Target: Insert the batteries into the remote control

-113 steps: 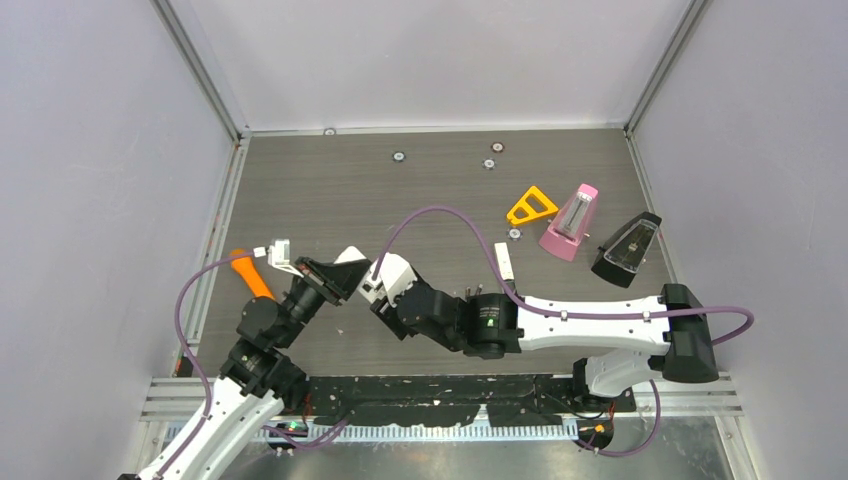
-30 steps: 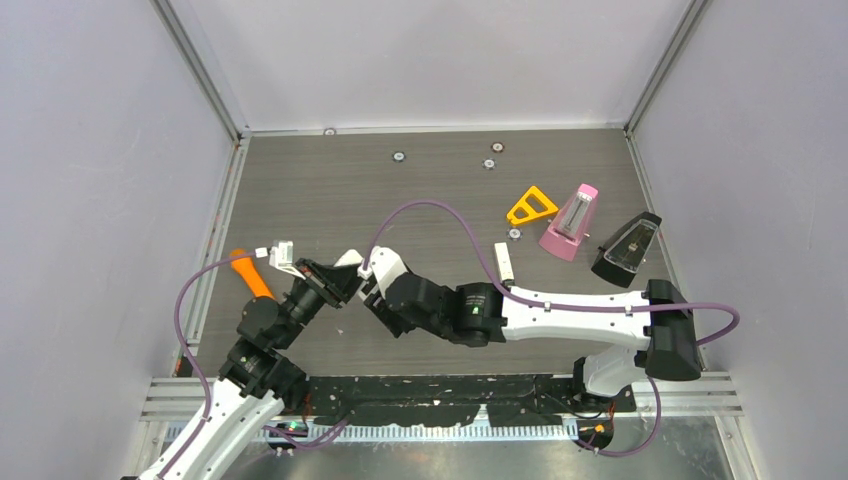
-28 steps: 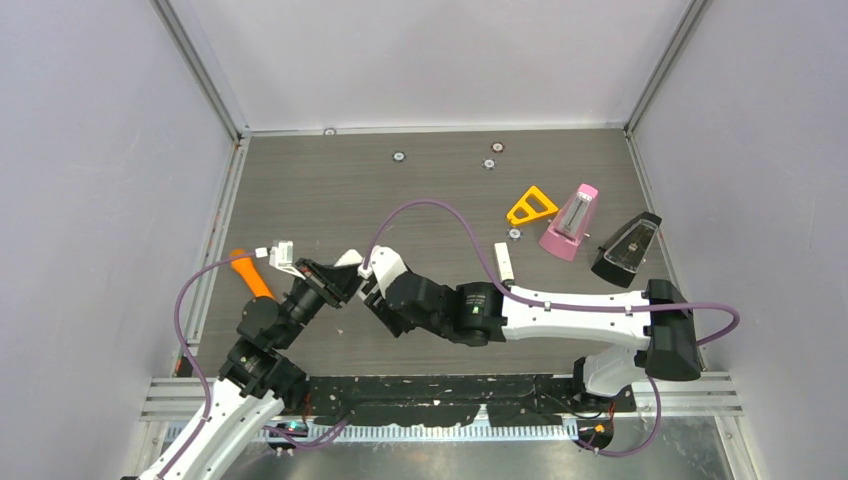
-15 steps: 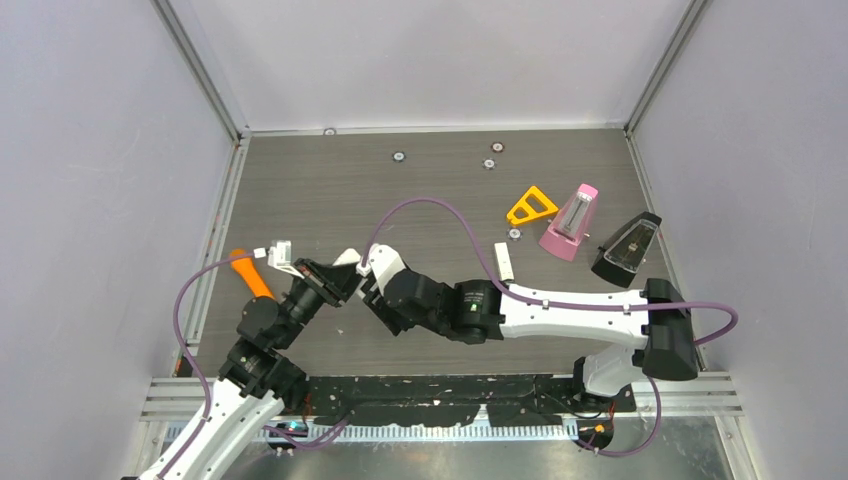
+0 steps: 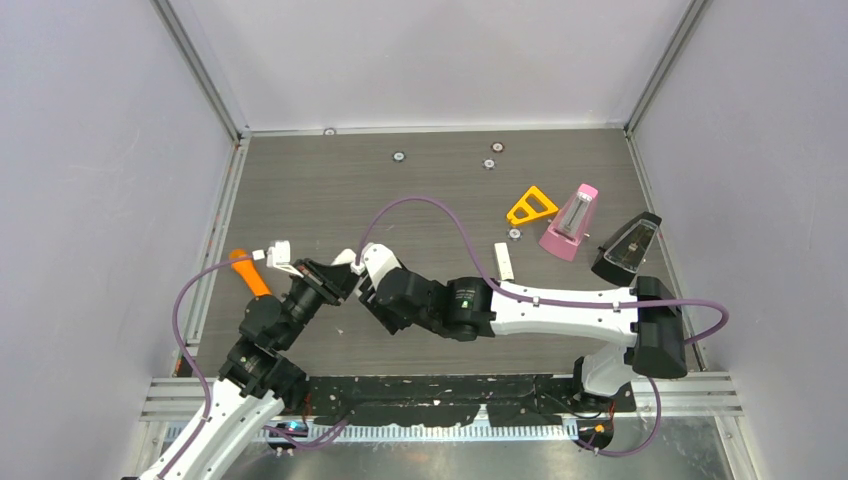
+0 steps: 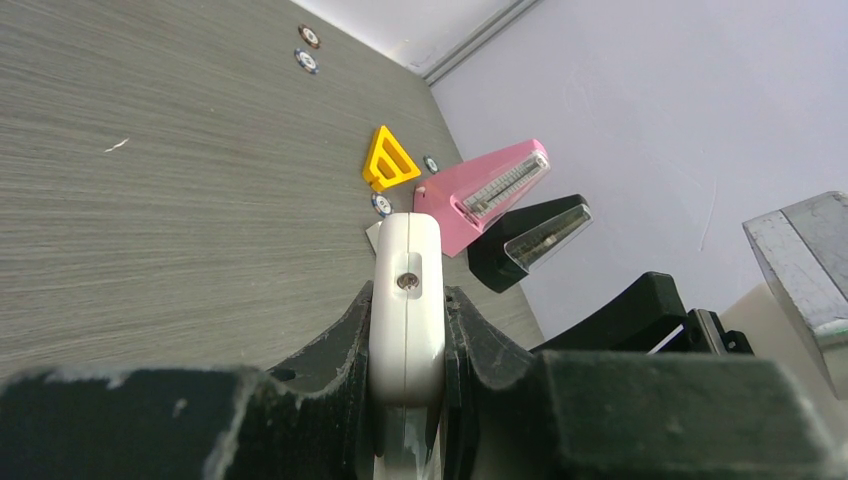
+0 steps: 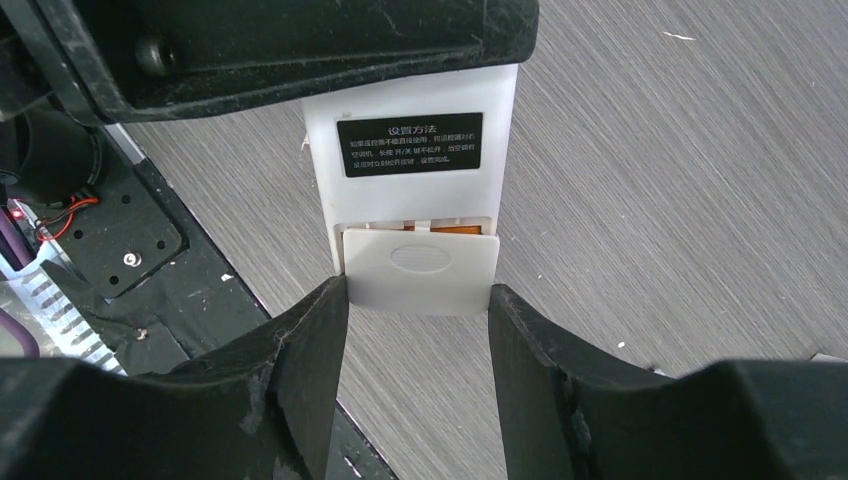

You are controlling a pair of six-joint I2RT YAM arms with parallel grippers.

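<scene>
Left tool (image 6: 408, 325) is pinching the remote (image 6: 407, 262) steady; right tool (image 7: 415, 300), pinching the cover (image 7: 420, 262) between its fingers, should be sliding it squarely shut.

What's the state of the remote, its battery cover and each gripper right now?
left gripper: shut on the remote's two sides.
remote: held off the table, its labelled back towards the right wrist camera.
battery cover: partly on, with a narrow gap at its top edge showing orange inside.
right gripper: fingers flank the battery cover; contact unclear.

Grey table (image 5: 330, 190), pink metronome (image 5: 570, 222), yellow triangle (image 5: 531, 206)
</scene>
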